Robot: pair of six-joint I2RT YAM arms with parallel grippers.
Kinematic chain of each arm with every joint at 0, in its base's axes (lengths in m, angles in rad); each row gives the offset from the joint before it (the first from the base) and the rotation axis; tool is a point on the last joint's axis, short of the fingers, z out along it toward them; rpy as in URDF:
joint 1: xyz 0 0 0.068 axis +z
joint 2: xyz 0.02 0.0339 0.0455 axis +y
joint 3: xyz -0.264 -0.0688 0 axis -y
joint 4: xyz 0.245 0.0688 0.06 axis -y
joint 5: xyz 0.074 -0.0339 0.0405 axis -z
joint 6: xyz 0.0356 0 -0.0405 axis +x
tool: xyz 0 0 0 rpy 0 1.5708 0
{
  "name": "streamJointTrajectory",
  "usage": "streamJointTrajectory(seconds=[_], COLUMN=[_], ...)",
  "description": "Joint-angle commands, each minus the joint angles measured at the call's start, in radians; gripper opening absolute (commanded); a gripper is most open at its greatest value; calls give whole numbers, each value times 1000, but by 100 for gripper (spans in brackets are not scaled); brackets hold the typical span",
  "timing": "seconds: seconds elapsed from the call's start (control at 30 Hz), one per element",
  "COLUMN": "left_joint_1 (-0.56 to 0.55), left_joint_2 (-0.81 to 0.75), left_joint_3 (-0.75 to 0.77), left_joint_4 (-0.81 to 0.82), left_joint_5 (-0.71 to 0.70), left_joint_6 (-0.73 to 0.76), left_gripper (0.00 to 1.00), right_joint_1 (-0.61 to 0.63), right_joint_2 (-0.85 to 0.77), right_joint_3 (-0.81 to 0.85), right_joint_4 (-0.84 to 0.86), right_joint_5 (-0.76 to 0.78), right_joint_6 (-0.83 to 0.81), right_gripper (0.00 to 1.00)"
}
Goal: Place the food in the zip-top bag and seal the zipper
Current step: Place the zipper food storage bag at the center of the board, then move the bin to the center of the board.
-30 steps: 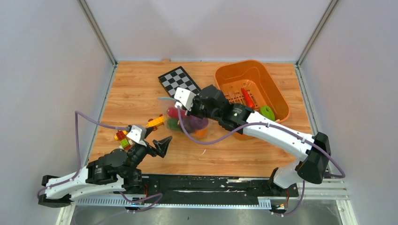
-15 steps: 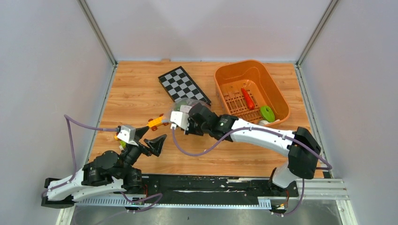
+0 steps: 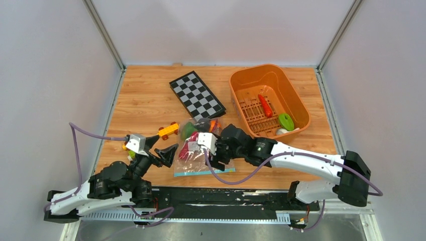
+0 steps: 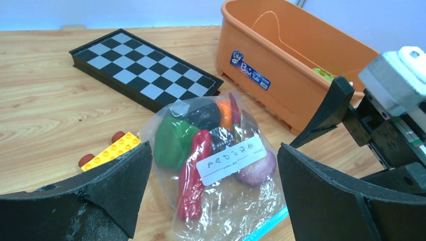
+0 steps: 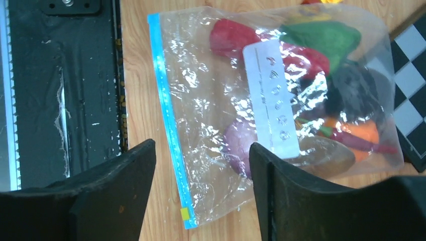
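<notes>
Wooden table [image 3: 145,100] held the bag [image 4: 221,201], food [image 4: 173,140] inside, zipper [image 5: 171,125] toward the near edge. Right gripper [image 5: 202,146] above it and left gripper [image 4: 213,148] beside it had fingers apart, empty. Sealing seemed next: pinch along the zipper

Wooden table [image 3: 145,100], on it a checkerboard [image 3: 197,95], orange basket [image 3: 269,78], filled zip-top bag [image 5: 211,115], yellow toy car [image 3: 168,131]
</notes>
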State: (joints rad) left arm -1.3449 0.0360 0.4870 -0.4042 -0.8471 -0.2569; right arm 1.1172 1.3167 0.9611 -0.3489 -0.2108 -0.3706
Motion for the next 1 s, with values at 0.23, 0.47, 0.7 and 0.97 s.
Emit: streamJointTrajectory(seconds=[0.23, 0.47, 0.7, 0.97], left_joint_1=[5, 5, 11, 189], left_joint_2=[165, 294, 310, 393], left_joint_3=[17, 19, -30, -28], left_joint_4=[36, 58, 134, 109], left_joint_5=[-40, -81, -83, 88], left_joint_6=[-37, -53, -41, -99], left_gripper=[100, 100, 100, 100], right_joint_1=[-48, -170, -292, -325], right_joint_2=[-25, 83, -79, -307], right_joint_3=[-24, 20, -167, -342], right_joint_4=[172, 30, 114, 216], right_joint_5=[506, 665, 656, 545], right_joint_6=[431, 641, 772, 753], right_gripper=[75, 78, 83, 89])
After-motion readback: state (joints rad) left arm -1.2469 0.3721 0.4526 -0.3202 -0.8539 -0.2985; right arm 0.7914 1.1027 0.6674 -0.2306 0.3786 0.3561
